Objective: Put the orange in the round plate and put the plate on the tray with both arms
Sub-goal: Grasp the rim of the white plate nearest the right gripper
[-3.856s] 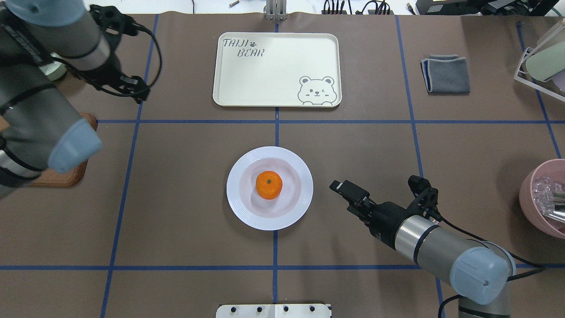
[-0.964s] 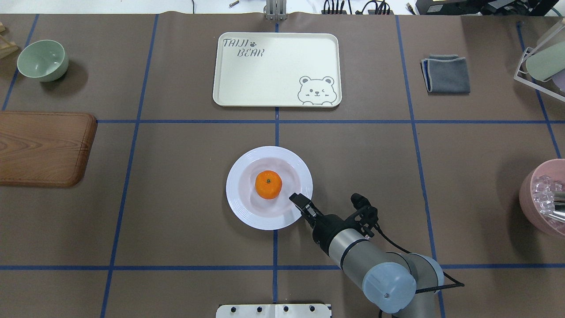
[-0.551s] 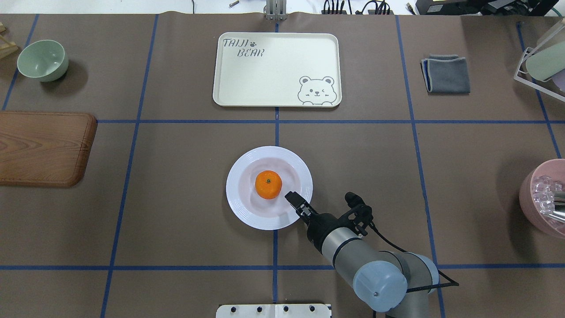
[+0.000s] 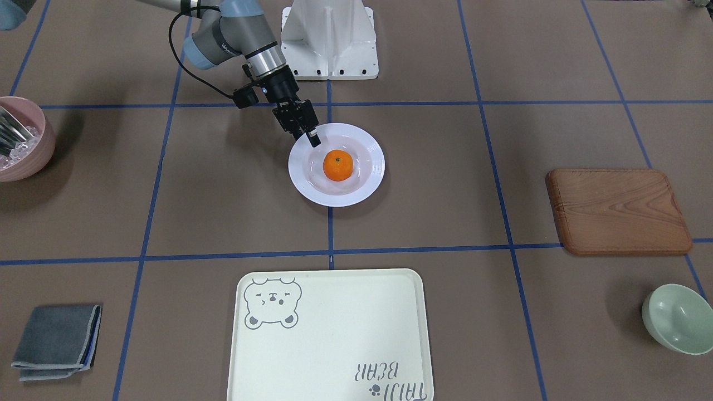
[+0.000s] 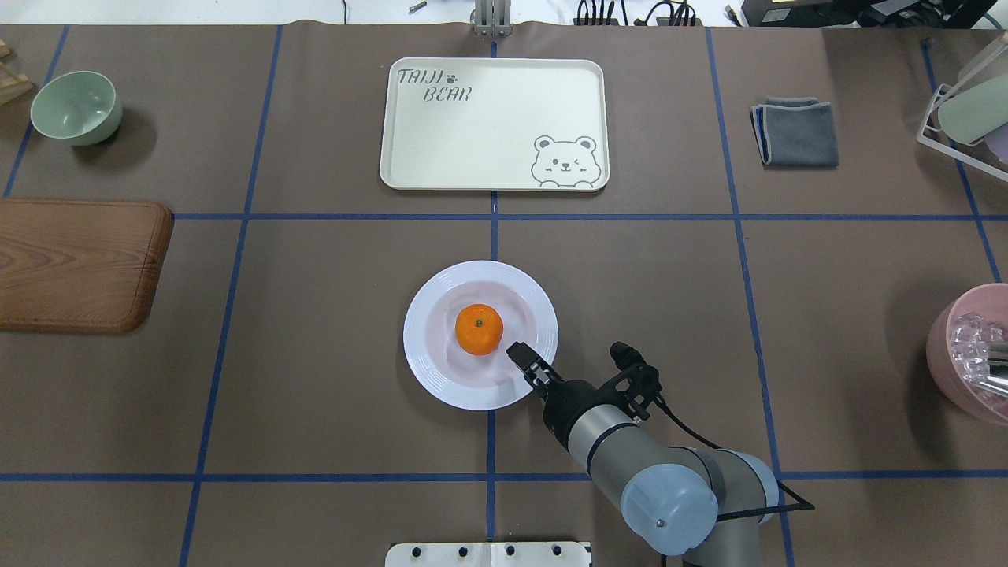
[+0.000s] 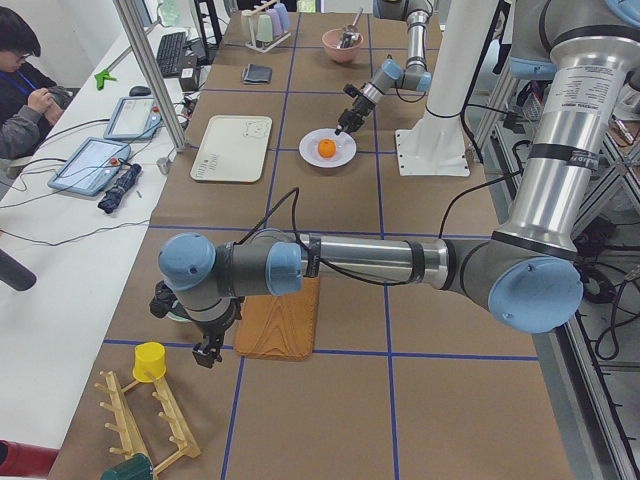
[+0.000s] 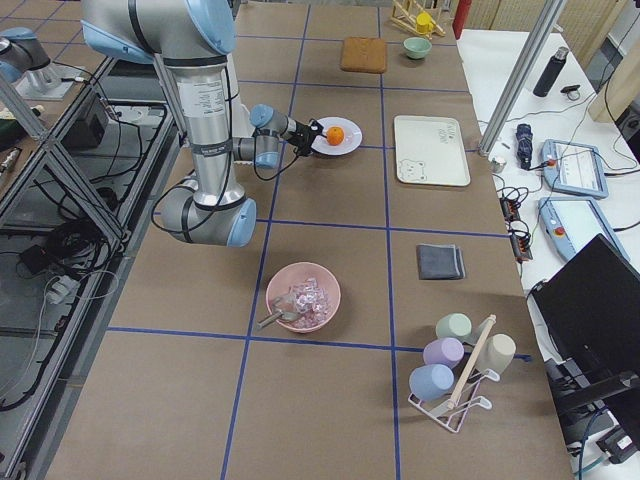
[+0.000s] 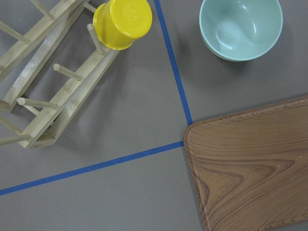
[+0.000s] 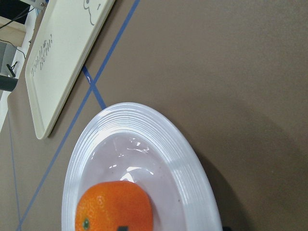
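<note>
One orange (image 5: 479, 329) on round plate (image 5: 429, 370), tray (image 5: 488, 134) lettered "TAIJI BEAR"

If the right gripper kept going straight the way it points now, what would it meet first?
Likely the orange in the round plate; the right gripper overhangs the plate's rim and aims at it, though its height is unclear.

1. My right gripper (image 5: 520, 354) covers a stretch of the round plate (image 5: 417, 346) rim. I cannot tell whether its fingers pinch the rim or how far apart they stand.
2. My left gripper (image 6: 205, 355) shows only small in the left side view, so its opening is unreadable.
3. In the right wrist view, the orange (image 9: 113, 208) and the plate run off the bottom edge.
4. The overhead's edges cut off the pink bowl (image 5: 945, 346) and the wooden board (image 5: 79, 264).
</note>
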You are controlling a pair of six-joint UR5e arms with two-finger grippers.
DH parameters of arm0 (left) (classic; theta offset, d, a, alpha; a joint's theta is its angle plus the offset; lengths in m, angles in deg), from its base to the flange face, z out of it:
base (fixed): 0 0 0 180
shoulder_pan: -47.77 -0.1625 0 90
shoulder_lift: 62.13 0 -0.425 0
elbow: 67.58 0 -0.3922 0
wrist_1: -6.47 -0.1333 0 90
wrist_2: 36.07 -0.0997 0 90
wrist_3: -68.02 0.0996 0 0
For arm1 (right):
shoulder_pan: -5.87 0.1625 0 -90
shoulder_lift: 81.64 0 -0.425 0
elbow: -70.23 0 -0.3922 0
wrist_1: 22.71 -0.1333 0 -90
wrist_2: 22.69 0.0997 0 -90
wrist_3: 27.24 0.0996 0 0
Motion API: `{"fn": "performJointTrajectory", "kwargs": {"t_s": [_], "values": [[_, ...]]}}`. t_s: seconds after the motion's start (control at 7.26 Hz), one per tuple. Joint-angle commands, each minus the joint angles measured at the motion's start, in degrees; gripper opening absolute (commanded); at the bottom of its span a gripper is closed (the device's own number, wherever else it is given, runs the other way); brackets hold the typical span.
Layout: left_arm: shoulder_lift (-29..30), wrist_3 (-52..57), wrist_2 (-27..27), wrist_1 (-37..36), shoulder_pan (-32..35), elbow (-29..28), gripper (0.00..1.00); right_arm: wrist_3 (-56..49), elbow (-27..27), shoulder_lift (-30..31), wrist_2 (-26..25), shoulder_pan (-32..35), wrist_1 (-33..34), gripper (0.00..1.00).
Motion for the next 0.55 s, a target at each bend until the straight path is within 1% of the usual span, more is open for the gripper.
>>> {"fn": "performJointTrajectory", "kwargs": {"t_s": [0.0,0.41], "values": [[-0.08,-0.01,0.03,0.00,-0.01,0.15,0.98,2.91,0.19,-0.02,-0.15,0.03,0.03,0.00],[0.01,0.08,0.03,-0.18,-0.01,0.51,0.98,2.93,-0.51,-0.02,-0.50,0.47,-0.14,0.00]]}}
